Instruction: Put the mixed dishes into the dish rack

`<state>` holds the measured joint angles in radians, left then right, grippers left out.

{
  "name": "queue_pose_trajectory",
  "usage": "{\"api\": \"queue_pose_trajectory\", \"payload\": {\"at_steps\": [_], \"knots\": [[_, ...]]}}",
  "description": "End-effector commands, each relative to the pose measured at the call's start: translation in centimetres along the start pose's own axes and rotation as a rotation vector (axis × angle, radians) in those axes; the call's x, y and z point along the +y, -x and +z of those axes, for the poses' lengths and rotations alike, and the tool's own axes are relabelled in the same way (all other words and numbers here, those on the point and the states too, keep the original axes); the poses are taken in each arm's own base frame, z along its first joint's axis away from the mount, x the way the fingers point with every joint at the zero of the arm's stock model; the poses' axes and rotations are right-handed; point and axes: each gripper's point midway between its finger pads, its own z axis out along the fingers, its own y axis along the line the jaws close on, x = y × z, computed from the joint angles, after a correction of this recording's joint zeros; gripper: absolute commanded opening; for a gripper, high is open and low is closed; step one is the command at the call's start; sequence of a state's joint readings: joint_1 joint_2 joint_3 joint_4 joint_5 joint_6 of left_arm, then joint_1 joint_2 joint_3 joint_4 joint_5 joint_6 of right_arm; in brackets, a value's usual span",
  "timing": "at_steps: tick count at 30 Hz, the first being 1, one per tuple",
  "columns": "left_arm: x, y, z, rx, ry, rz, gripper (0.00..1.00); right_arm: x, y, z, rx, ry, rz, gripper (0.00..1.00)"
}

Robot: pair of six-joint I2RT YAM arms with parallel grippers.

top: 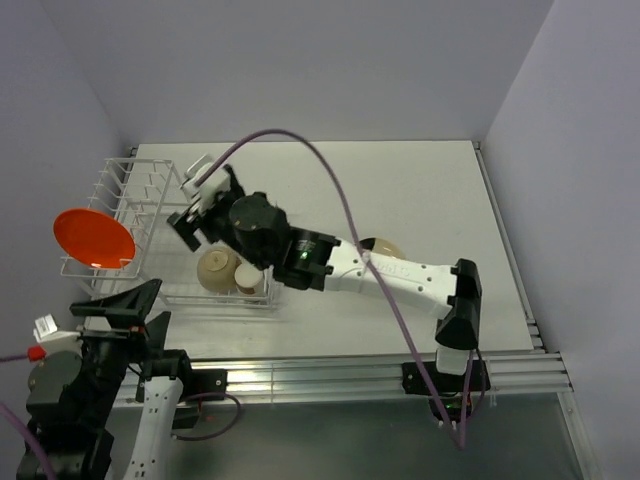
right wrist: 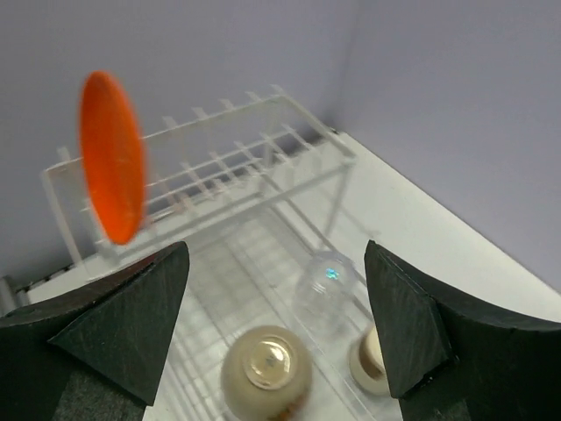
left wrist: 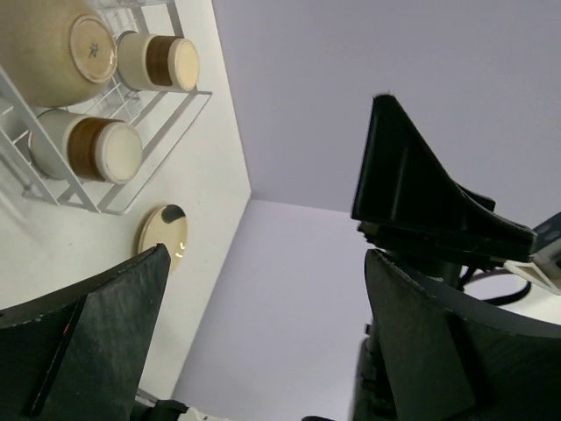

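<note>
The dish rack lies directly under the right gripper, whose jaws are spread wide with nothing between them. Below those jaws, in the low basket part, sits the clear glass, faint and hard to outline against the wire. Nearer than it are two cream shapes, cut off by the lower edge of the right wrist view and not sure enough to name there. Left of the jaws and beyond them, the orange plate stands on edge in the upright slots, its rim blurred. The left gripper is likewise released and holds nothing. It is near the rack's near edge, but how high above it cannot be told. Ahead of its jaws the cream bowl rests upside down in the basket, with one cup and a second cup upside down by the basket wall. The shallow dish lies on the table outside the rack, near its end wires. From above, the right arm covers part of it. To the right of the right jaws, open table runs to the walls.
</note>
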<state>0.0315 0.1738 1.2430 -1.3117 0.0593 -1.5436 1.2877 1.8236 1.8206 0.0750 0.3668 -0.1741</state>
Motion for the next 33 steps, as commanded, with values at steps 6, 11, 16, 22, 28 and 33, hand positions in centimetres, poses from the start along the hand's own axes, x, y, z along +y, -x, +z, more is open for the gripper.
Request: {"api": "queue_pose_trajectory", "payload": {"at_steps": [6, 11, 16, 22, 28, 33], "knots": [[-4.8, -1.6, 3.7, 0.106, -0.084, 0.207, 0.99, -17.0, -0.1, -7.2, 0.154, -0.352, 0.424, 0.88], [-5.0, -1.7, 5.7, 0.122, -0.076, 0.194, 0.99, -22.7, -3.8, -12.3, 0.247, -0.465, 0.563, 0.88], [-5.5, -2.2, 7.6, 0.18, -0.047, 0.242, 0.99, -28.2, -9.6, -17.5, 0.343, -0.563, 0.879, 0.87], [-5.0, -2.9, 8.1, 0.239, -0.026, 0.307, 0.99, -29.3, -20.8, -22.0, 0.641, -0.706, 1.005, 0.82], [-5.7, -3.4, 8.3, 0.282, -0.048, 0.347, 0.99, -28.6, -26.3, -24.0, 0.76, -0.772, 1.058, 0.81], [-5.6, -3.6, 9.2, 0.324, -0.028, 0.345, 0.99, -28.8, -29.2, -26.2, 0.816, -0.839, 1.092, 0.78]]}}
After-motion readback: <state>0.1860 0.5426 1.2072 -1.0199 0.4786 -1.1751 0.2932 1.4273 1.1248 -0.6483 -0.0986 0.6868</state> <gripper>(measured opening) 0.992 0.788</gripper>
